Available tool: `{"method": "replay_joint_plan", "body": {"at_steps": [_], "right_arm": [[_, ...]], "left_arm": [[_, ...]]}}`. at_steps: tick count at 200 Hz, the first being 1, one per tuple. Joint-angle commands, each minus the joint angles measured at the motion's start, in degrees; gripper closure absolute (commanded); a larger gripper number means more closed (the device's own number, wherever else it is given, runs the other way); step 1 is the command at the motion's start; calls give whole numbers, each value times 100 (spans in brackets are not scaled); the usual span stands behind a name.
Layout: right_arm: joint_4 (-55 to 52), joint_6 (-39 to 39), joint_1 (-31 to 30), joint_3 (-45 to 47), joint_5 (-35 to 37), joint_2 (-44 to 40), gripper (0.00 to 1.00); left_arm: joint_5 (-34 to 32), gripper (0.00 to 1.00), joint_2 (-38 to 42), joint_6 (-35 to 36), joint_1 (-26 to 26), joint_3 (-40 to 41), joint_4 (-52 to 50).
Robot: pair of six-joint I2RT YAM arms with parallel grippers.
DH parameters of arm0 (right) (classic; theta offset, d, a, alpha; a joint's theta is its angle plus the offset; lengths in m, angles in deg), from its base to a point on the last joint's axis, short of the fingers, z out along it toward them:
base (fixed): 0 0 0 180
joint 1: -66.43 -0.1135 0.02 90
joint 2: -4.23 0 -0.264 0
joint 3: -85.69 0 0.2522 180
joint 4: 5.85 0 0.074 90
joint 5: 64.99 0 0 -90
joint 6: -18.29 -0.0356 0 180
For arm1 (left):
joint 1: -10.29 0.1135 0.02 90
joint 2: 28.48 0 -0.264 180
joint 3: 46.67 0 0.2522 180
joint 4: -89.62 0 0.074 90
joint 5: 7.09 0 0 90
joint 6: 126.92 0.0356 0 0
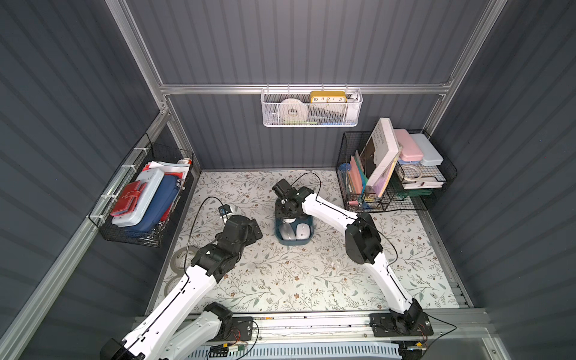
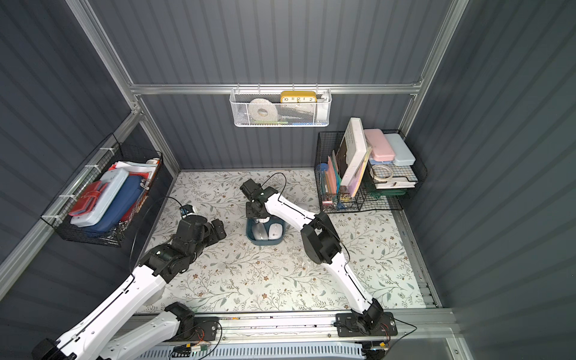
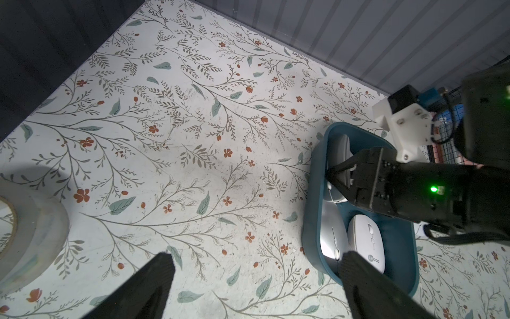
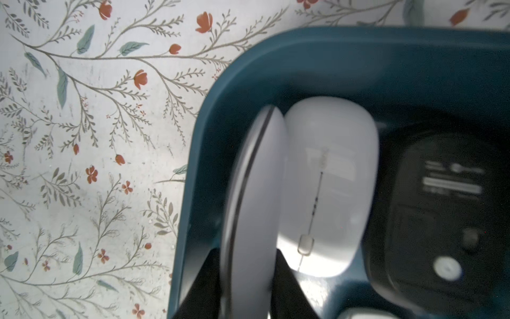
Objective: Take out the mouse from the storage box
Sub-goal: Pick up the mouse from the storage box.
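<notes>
Right now the right end effector (image 4: 247,252) is clenched on the mouse (image 4: 254,179), with one black finger (image 4: 205,279) against each broad face, down inside the storage box (image 4: 358,60). That mouse is pale grey-white and stands on its side edge, slightly tilted. Its long axis runs alongside the box wall just beside it, away from the fingers toward a rounded corner. A dark seam runs along its length; which end carries the buttons I cannot tell. Things crowd it closely: the teal wall is just beside one face, and a flat white mouse (image 4: 331,179), scroll wheel up and lying roughly parallel, touches the other. Past that lies a black mouse (image 4: 441,210), belly up with its label showing. In a top view a silver mouse (image 1: 286,232) and a second white mouse (image 1: 302,231) lie side by side in the end of the box nearer the robot's base. The box sits near the middle of the floral table (image 1: 280,280). To its left the left end effector (image 3: 256,255) hangs released, fingers spread wide over the table near the box, with a tape roll (image 3: 27,234) well apart. A black wire basket (image 1: 124,238), a second wire basket (image 1: 346,146) and a white mesh basket (image 1: 311,120) sit at the walls, well away
</notes>
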Motion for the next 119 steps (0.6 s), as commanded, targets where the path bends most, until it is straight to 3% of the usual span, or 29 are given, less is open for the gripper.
{"method": "replay_joint_plan", "body": {"at_steps": [1,119], "right_arm": [[417,-31,26,390,3,-473,78],[1544,-360,30,3132,-101,-2737,79]], "left_arm": [[-16,1,3,35,-1,28,-105],[82,1,-66,-21,-1,62,-11]]}}
